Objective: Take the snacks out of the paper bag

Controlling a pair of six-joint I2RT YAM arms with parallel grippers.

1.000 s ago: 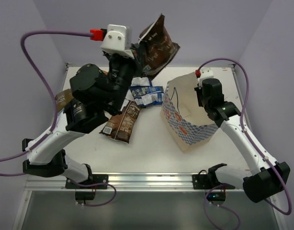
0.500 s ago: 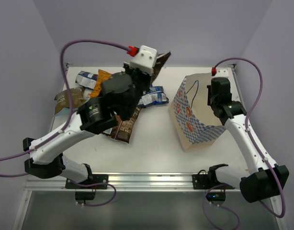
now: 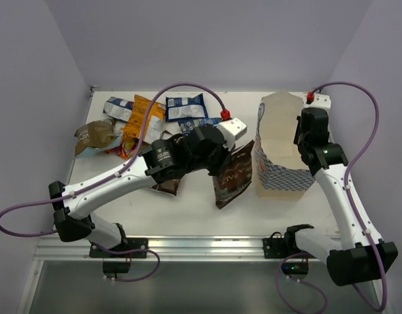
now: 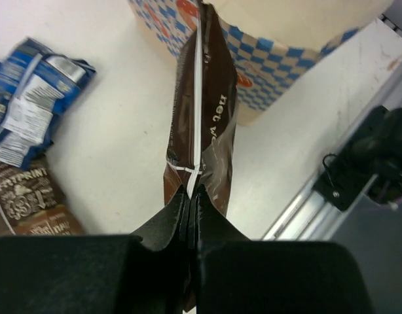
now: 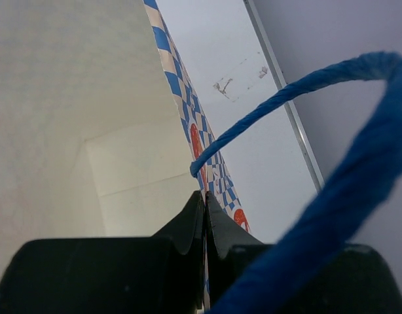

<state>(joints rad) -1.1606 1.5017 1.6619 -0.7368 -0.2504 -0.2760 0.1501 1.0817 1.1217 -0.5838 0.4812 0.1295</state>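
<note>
The paper bag (image 3: 279,182) stands upright on the table (image 3: 201,212), its rim caught between the right gripper's (image 5: 205,204) fingers, which are pressed together on the edge. Seen from the right wrist, the plain cream inside lies to one side of those fingers and the blue-and-white checkered outer wall to the other. From above, the right gripper (image 3: 304,140) sits at the side of the bag's mouth that is farther from the left arm. The left gripper (image 4: 191,196) is clamped tight on the seam of a dark brown chip bag (image 4: 204,111). That chip bag extends straight out from the fingertips, edge-on to the wrist camera, and its far end reaches the checkered wall of the paper bag; the pictures do not show whether the two touch. From above the chip bag (image 3: 232,178) hangs below the left gripper (image 3: 228,152), just beside the paper bag and outside it. The other snacks lie out on the table, well away from the fingers on the side opposite the paper bag. They are a blue-and-white packet (image 3: 186,108), an orange packet (image 3: 139,121), an olive-tan packet (image 3: 93,134) and a second brown packet (image 4: 31,206), which lies near the left fingers next to crumpled blue packets (image 4: 31,104). A thin blue cord handle (image 5: 286,98) loops close across the right wrist view, rising from the checkered wall just beyond the fingertips.
</note>
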